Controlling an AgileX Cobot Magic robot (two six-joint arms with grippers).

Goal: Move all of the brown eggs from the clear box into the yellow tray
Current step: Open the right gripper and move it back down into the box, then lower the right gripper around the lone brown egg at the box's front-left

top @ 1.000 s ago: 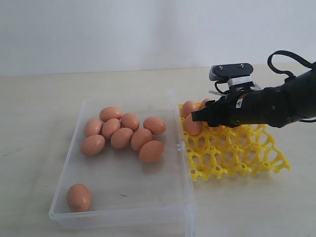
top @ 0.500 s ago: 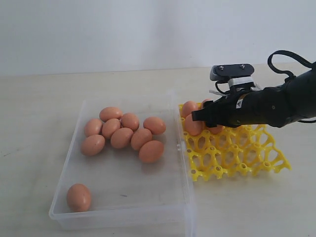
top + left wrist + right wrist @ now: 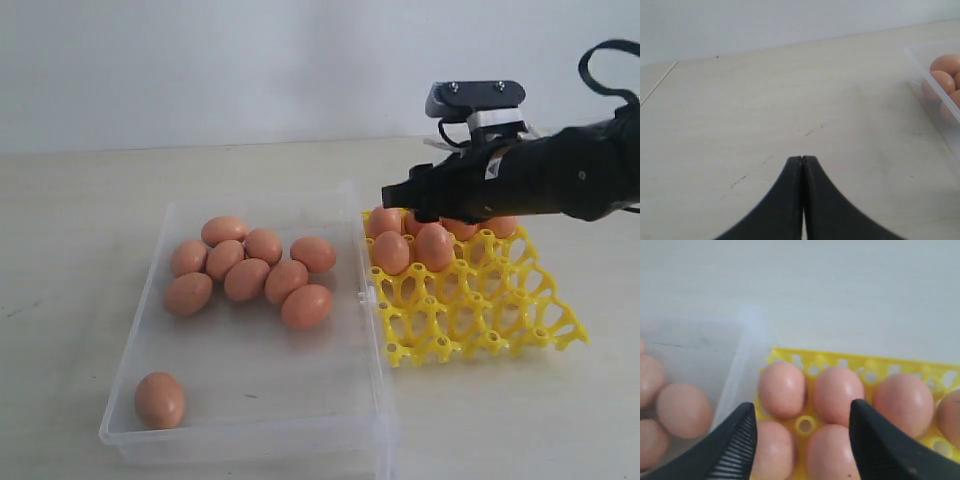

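You are holding right gripper (image 3: 801, 412) with jaws spread wide and empty, hovering just above seated eggs (image 3: 433, 246) in far-left cups of yellow tray (image 3: 480, 320).
Left gripper (image 3: 802, 159) is sitting closed on nothing, over table (image 3: 80, 200) near clear box (image 3: 250, 385).
Ten brown eggs (image 3: 247, 279) are waiting in box.
Risk: swinging low leftward, you are risking clipping seated eggs or box wall.
Table is showing pale, matte, lightly scuffed. Wall (image 3: 250, 60) is showing plain white.
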